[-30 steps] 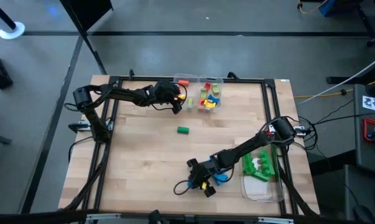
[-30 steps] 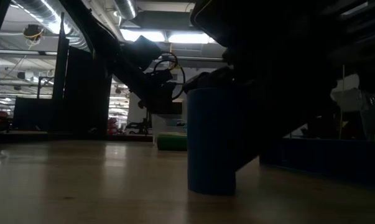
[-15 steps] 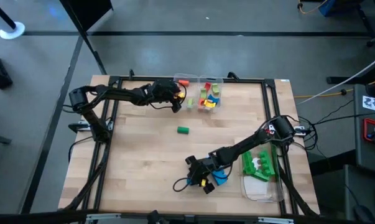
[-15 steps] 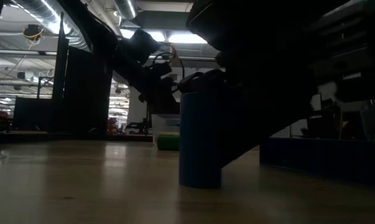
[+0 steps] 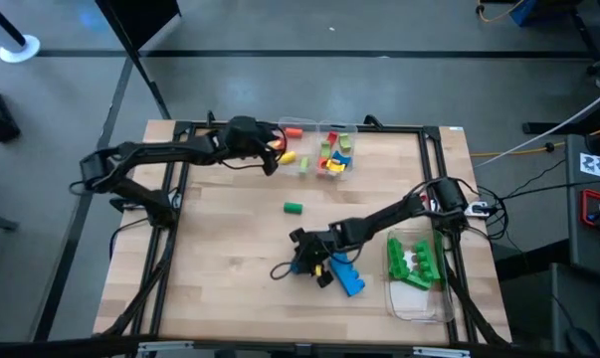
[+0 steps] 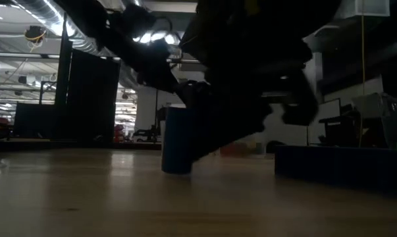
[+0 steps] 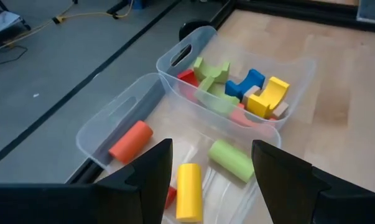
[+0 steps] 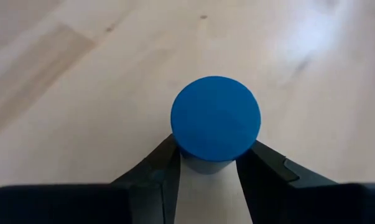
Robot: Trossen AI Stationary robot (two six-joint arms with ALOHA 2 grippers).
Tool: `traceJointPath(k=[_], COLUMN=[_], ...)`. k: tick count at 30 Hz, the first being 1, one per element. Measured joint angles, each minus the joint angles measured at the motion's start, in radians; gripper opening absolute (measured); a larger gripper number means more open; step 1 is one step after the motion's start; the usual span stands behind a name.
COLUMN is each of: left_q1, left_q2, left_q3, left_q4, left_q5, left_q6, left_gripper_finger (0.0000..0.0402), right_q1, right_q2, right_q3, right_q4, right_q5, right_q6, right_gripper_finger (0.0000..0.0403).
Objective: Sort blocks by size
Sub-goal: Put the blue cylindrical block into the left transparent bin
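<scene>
My right gripper point(image 5: 306, 262) is at the table's near middle, shut on a blue cylinder point(image 8: 216, 118), which stands upright in the low view point(image 6: 177, 139). A blue studded brick point(image 5: 347, 278) lies just right of it. A green cylinder point(image 5: 294, 208) lies on its side at mid table. My left gripper point(image 7: 212, 180) is open and empty at the far edge, above a clear container point(image 7: 106, 124) that holds orange point(image 7: 130, 140), yellow point(image 7: 188, 190) and lime point(image 7: 231, 160) cylinders. My right gripper pinches the blue cylinder's round side point(image 8: 206, 163), below its top face, between its two fingers point(image 8: 164, 167). The fingers come slanting down from the table's right. The cylinder stands upright, and its base looks to be on the table in the low view.
A second clear container point(image 5: 335, 151) with several mixed small blocks stands beside the first at the far edge. A clear tray point(image 5: 419, 298) at the near right holds green studded bricks point(image 5: 415, 261). Black frame rails run along the table's edges.
My right gripper has moved toward the table's left and far edges with the blue cylinder, which has stayed upright. This has uncovered the blue brick. My left gripper has drawn back a little toward the table's left edge, over the first container.
</scene>
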Motion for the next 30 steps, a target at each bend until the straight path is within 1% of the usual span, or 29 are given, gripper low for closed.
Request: traceJointPath(k=[4, 12, 15, 19, 21, 25, 30], left_q1=[0.000, 0.000, 0.000, 0.000, 0.000, 0.000, 0.000], left_q2=[-0.078, -0.197, -0.224, -0.242, -0.245, -0.245, -0.245], left_q3=[0.000, 0.000, 0.000, 0.000, 0.000, 0.000, 0.000], left_q4=[-0.071, -0.208, -0.262, -0.340, -0.370, -0.412, -0.431], left_q5=[0.000, 0.000, 0.000, 0.000, 0.000, 0.000, 0.000], left_q6=[0.000, 0.000, 0.000, 0.000, 0.000, 0.000, 0.000], left_gripper_finger=[0.0205, 0.0205, 0.0205, 0.0205, 0.0205, 0.0205, 0.0205], right_q1=[-0.050, -0.157, -0.204, -0.267, -0.302, -0.374, -0.463], right_q2=[-0.014, -0.015, -0.015, -0.015, -0.015, -0.015, -0.015], right_q3=[0.002, 0.081, 0.130, 0.201, 0.241, 0.324, 0.381], right_q4=[0.003, -0.006, -0.007, -0.006, -0.025, -0.145, -0.267], right_q5=[0.000, 0.010, 0.070, 0.181, 0.214, 0.265, 0.362], right_q6=[-0.042, -0.141, -0.177, -0.238, -0.253, -0.268, -0.269], right_gripper_finger=[0.0136, 0.0136, 0.0136, 0.0136, 0.0136, 0.0136, 0.0136])
